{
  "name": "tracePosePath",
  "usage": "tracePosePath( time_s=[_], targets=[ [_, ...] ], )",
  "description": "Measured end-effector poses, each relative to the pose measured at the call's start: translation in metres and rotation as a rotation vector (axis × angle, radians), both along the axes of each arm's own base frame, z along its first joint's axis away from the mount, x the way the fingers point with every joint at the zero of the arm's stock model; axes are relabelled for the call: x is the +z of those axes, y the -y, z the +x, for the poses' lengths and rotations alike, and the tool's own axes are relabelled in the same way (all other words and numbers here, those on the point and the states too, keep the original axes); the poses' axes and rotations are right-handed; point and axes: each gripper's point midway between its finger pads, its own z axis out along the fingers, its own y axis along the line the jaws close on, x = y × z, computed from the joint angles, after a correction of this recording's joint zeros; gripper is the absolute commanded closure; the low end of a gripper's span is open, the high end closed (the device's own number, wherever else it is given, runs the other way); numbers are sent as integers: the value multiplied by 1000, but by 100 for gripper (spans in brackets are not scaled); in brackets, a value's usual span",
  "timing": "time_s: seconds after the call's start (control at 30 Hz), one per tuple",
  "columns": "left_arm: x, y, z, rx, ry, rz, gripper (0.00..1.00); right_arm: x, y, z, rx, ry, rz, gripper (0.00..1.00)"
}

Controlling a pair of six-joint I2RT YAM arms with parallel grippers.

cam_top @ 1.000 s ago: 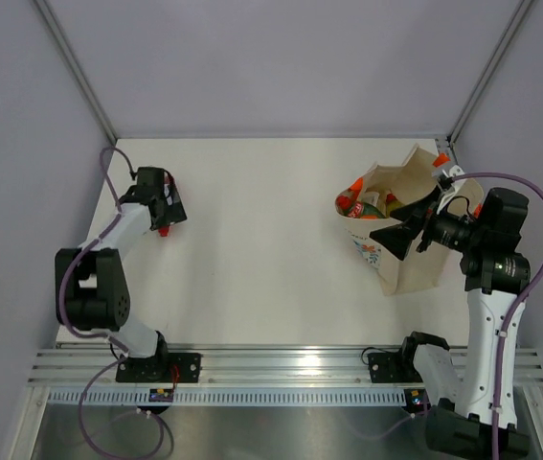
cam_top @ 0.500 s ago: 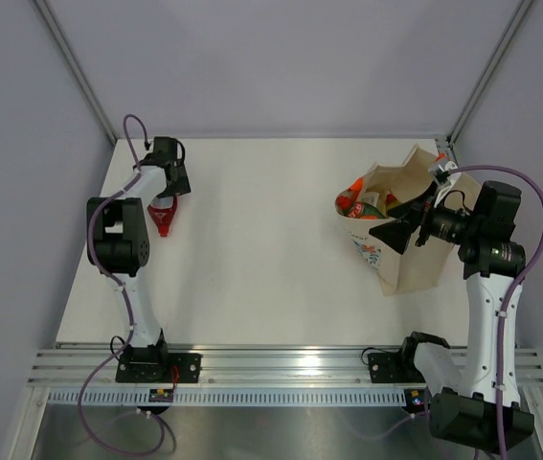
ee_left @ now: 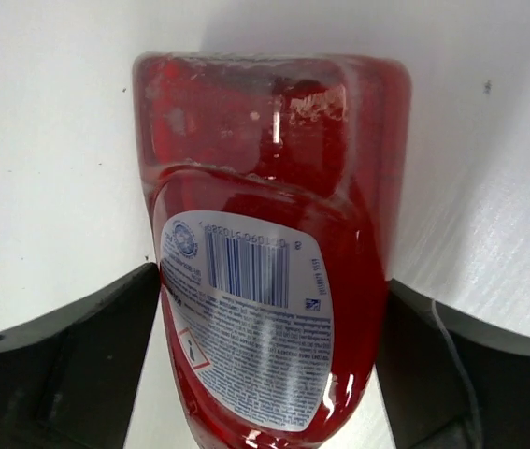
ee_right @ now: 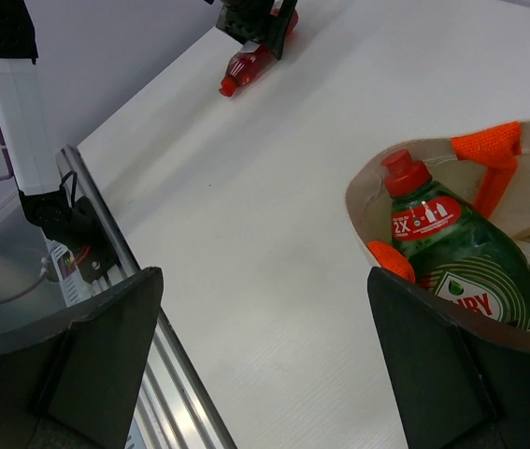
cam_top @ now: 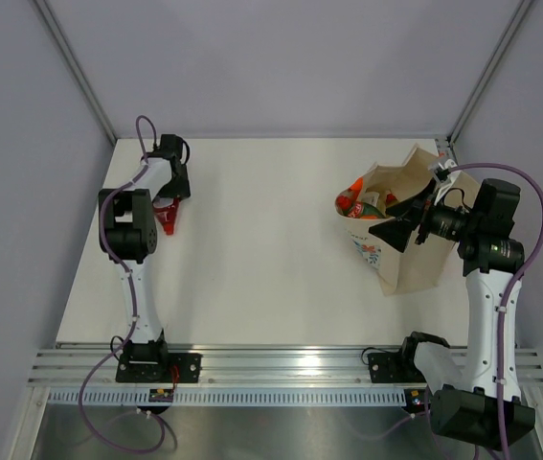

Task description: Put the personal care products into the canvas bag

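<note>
Watching the left gripper (cam_top: 169, 192) straddle the red bottle (ee_left: 265, 234): it lies lengthwise between the jaws, flanked on both sides, can't tell if they're squeezing yet. Right gripper (ee_right: 265, 365) hangs wide open by the bag (cam_top: 415, 268), well apart.

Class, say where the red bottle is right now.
Top view: the red bottle lies on the table's far left, straddled by the left gripper.

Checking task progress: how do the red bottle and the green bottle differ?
The red bottle lies on the table, outside the canvas bag; the green bottle sits inside it. The red bottle is see-through red; the green bottle is dark green with a red cap. Both carry printed labels.
</note>
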Motion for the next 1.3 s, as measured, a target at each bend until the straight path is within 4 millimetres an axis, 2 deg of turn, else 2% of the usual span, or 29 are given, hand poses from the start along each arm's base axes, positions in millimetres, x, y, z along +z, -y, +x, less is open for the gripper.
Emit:
tracePosePath(
  time_s=[0.07, 0.1, 0.2, 0.23, 0.3, 0.33, 0.53, 0.63, 0.83, 1.0, 1.03, 1.1, 1.17, 1.3],
  targets=[
    [-1, 2, -1, -14, -9, -11, 44, 1, -1, -1, 6, -1, 4, 1],
    [0, 3, -1, -20, -12, -14, 57, 1, -1, -2, 12, -1, 8, 1],
    [7, 7, -1, -38, -5, -39, 75, 2, -2, -3, 20, -2, 13, 0],
    [9, 9, -2, -45, 3, -60, 87, 1, -3, -3, 21, -4, 14, 1],
    [12, 16, -3, -62, 26, -129, 98, 0, -3, -4, 23, -9, 15, 1],
    [13, 22, -5, -74, 38, -172, 100, 0, -3, -5, 25, -12, 14, 1],
    [22, 80, -24, -159, 130, -524, 100, -5, -8, -5, 51, -39, 19, 0],
    [25, 110, -40, -194, 124, -729, 100, -10, -20, -7, 101, -65, 17, 1],
    [26, 163, -78, -212, 99, -1131, 100, -39, -66, -11, 234, -184, -55, 6],
    [27, 195, -114, -183, 71, -1371, 100, -81, -94, 20, 185, -331, -199, 6],
    [29, 200, -119, -178, 75, -1407, 100, -89, -103, 26, 173, -352, -223, 2],
    [34, 209, -127, -156, 83, -1481, 100, -101, -123, 32, 154, -377, -252, 1],
    [44, 219, -133, -153, 105, -1557, 100, -105, -145, 36, 147, -385, -243, 0],
    [82, 234, -139, -154, 163, -1716, 100, -94, -184, 50, 144, -364, -133, 0]
  ],
)
